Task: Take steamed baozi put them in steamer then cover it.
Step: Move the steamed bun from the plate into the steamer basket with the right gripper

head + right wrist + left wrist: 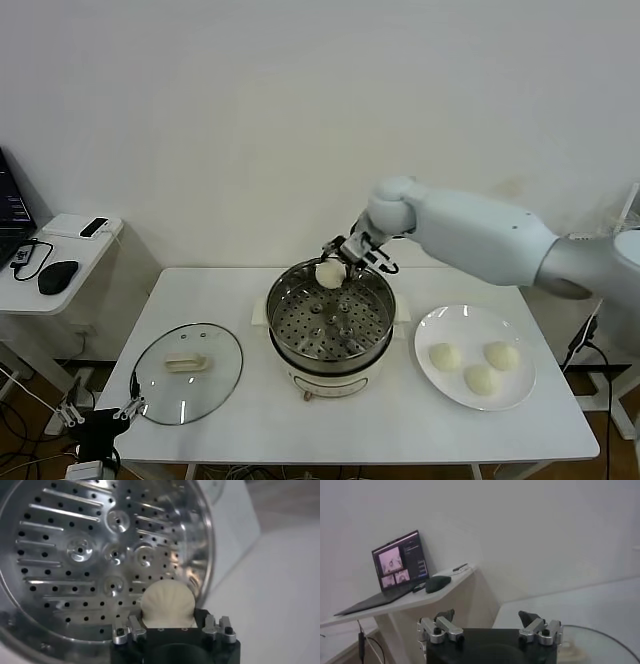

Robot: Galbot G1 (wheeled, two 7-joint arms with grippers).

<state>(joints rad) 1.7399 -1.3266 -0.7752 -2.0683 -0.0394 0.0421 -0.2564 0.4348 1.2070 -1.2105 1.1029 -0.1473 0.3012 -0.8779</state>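
Right wrist view: pincer fingertips on either side of baozi.

I count four steamed baozi in total. One baozi sits between the fingers of my right gripper above the far rim of the steamer; three more lie on one white plate.

There is one steamer, fitted with one perforated tray. There is one cover, a glass lid carrying one handle.

I have two grippers: the right one, and my left gripper, which carries nothing.

On the side desk I count one laptop, one mouse and one white box. There is one white table.
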